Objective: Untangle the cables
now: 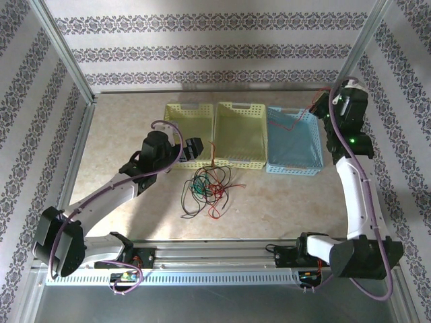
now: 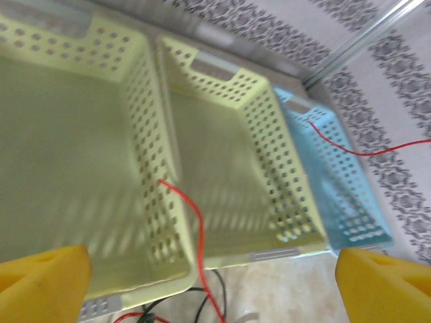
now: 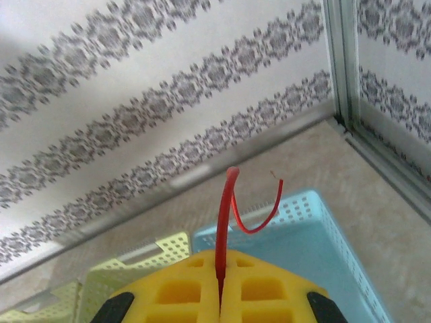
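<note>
A tangle of thin cables (image 1: 207, 188), red, black and green, lies on the table in front of the baskets. One red cable (image 3: 227, 215) is pinched between my right gripper's (image 3: 220, 296) shut yellow fingers, its free end curling above them. That gripper (image 1: 322, 105) hangs raised over the far right corner of the blue basket (image 1: 293, 141), and the red cable (image 1: 293, 121) trails down into the basket. My left gripper (image 1: 194, 148) stands open above the front of the left yellow basket (image 1: 188, 134), with nothing between its fingers (image 2: 44, 279). A red cable (image 2: 195, 229) rises past the basket wall.
Three baskets stand in a row at the back: two yellow ones (image 1: 240, 133) and the blue one on the right. Patterned walls and metal posts (image 1: 64, 57) close the area. Bare table (image 1: 283, 202) lies right of the tangle.
</note>
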Robot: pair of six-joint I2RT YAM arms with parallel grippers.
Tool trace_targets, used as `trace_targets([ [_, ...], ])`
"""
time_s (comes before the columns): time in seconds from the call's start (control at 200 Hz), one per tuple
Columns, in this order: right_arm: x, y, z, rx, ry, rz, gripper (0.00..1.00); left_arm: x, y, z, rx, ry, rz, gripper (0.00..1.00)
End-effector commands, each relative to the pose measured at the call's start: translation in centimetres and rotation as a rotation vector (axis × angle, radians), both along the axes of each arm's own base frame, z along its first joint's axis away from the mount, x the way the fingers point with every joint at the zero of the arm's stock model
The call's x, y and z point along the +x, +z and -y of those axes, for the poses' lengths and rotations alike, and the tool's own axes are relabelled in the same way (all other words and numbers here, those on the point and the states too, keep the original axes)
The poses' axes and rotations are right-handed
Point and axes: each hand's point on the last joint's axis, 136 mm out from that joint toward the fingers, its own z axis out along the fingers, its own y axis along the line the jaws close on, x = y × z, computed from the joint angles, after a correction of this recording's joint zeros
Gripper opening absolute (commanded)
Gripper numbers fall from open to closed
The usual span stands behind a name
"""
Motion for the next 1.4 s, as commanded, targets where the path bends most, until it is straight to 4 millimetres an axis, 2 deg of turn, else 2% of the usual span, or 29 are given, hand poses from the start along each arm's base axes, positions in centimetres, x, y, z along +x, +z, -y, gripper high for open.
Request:
trace_targets([
  [0.0,0.7,-6.3,0.2,0.027,0.003,-0.143,0.0,0.1,-1.9,-1.5,0.076,0.063,-0.052,0.94],
  [0.1,0.9,-11.9,-1.1,0.102,0.053,-0.271,0.0,0.0,-2.6,-1.9,0.138,0.089,-0.054,0.96],
  [0.15,0.8,-13.9,-1.9,0.126,0.084,-0.327,0.0,-0.1,-2.9,-2.1,0.176,0.099,-0.042,1.0],
  [0.26,0.2,-18.0,-3.1,0.147,0.122,-0.458,0.0,-0.2,-3.4,-2.1,0.211,0.099,-0.016,0.99],
  [0.435,-0.8,-21.8,-3.1,0.155,0.091,-0.572,0.0,-0.5,-5.0,-2.3,0.237,0.119,-0.105,0.99],
  [0.5,-1.0,-22.6,-2.9,0.158,0.077,-0.592,0.08,-0.7,-5.5,-2.3,0.251,0.116,-0.135,0.99],
  [0.625,-0.9,-22.8,-2.8,0.158,0.065,-0.604,0.35,-1.1,-6.6,-2.2,0.283,0.098,-0.179,0.99],
  [0.7,-1.1,-22.0,-2.2,0.129,0.033,-0.597,0.45,-1.4,-6.9,-2.0,0.296,0.077,-0.193,0.99],
  [0.755,-1.3,-21.1,-1.5,0.088,-0.003,-0.583,0.49,-1.7,-7.2,-2.0,0.305,0.063,-0.203,0.99],
  [0.855,-2.0,-18.1,-0.9,-0.017,-0.043,-0.522,0.56,-2.3,-7.6,-2.0,0.325,0.04,-0.216,0.99],
  [0.92,-2.5,-16.2,-1.2,-0.085,-0.041,-0.484,0.61,-2.7,-7.8,-2.2,0.337,0.035,-0.226,0.99],
  [1.015,-3.6,-14.1,-2.4,-0.167,-0.016,-0.457,0.62,-3.1,-8.0,-2.4,0.332,0.032,-0.231,0.99],
  [1.07,-4.1,-13.4,-4.6,-0.175,0.063,-0.437,0.62,-3.3,-8.1,-2.2,0.32,0.021,-0.233,0.99],
  [1.09,-4.1,-13.2,-6.1,-0.168,0.119,-0.422,0.61,-3.4,-8.2,-2.1,0.314,0.016,-0.236,0.99],
  [1.16,-4.8,-13.2,-12.2,-0.121,0.36,-0.389,0.6,-3.6,-8.6,-1.7,0.299,-0.001,-0.247,0.99],
  [1.22,-6.2,-13.6,-18.0,-0.069,0.591,-0.384,0.6,-3.8,-8.8,-1.3,0.293,-0.025,-0.253,0.99],
  [1.304,-9.1,-15.2,-24.8,-0.077,0.831,-0.426,0.59,-4.0,-9.1,-1.0,0.306,-0.045,-0.263,0.99],
  [1.394,-11.7,-17.4,-29.6,-0.11,1.003,-0.48,0.58,-4.2,-9.6,-1.0,0.331,-0.054,-0.278,0.99],
])
